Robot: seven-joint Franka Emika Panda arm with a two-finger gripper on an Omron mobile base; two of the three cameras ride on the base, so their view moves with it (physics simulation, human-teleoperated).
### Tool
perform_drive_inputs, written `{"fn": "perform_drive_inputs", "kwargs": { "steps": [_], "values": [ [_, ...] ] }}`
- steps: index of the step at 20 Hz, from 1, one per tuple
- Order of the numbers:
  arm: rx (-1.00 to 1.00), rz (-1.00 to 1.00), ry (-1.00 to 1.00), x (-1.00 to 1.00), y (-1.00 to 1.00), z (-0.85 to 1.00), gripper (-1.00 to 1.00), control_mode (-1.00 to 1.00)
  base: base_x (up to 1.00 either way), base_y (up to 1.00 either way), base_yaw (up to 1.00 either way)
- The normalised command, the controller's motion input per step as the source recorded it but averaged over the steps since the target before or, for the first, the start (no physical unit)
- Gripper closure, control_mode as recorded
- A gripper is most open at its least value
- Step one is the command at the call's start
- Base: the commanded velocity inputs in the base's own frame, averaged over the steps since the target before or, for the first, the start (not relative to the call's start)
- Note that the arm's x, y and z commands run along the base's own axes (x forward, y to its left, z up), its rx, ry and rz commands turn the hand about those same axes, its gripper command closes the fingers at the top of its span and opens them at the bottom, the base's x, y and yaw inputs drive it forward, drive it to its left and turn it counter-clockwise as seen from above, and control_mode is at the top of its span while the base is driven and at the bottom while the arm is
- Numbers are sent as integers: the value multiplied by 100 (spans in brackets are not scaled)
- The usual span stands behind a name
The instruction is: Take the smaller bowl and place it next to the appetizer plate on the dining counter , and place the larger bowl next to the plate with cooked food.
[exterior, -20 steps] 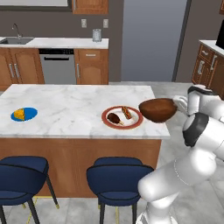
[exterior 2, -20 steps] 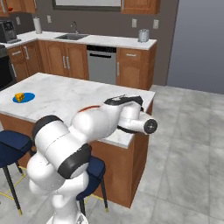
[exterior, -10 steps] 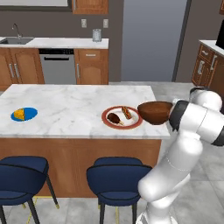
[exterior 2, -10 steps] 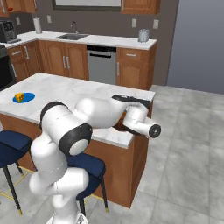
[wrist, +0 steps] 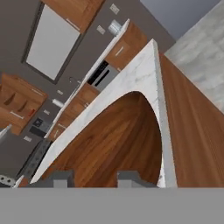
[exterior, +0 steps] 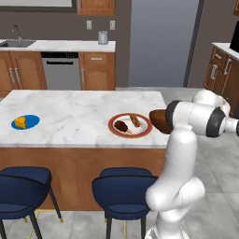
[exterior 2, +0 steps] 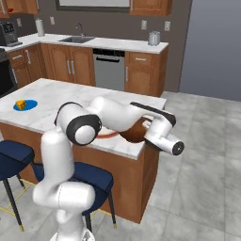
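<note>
While the claw [wrist: 89, 177] is gripping the wooden bowl [exterior: 158, 121] at the surface's [exterior: 79, 107] right edge, careless releasing is risking a fall.

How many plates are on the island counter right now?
2. The blue appetizer plate with cheese sits near the left end; the plate with cooked food lies toward the right end, beside the wooden bowl. The arm may hide others.

Two rear base views; close hand view.
</note>
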Motion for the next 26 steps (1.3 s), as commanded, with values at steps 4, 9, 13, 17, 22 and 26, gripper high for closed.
{"fn": "perform_drive_inputs", "kwargs": {
  "steps": [4, 9, 13, 17, 22, 26],
  "values": [
    [-7, 1, 18, 0, 23, 56, -100, -100, 0, 0, 0],
    [-19, 5, 16, 0, 67, 87, -100, -100, 0, 0, 0],
    [-25, 3, 18, -3, 65, 67, -100, -100, 0, 0, 0],
    [-40, 0, 28, -74, 43, 60, -100, -100, 0, 0, 0],
    [-43, 0, 10, -100, 70, 49, -100, -100, 0, 0, 0],
    [-22, 0, 0, -99, 76, 82, -100, -100, 0, 0, 0]
  ]
}}
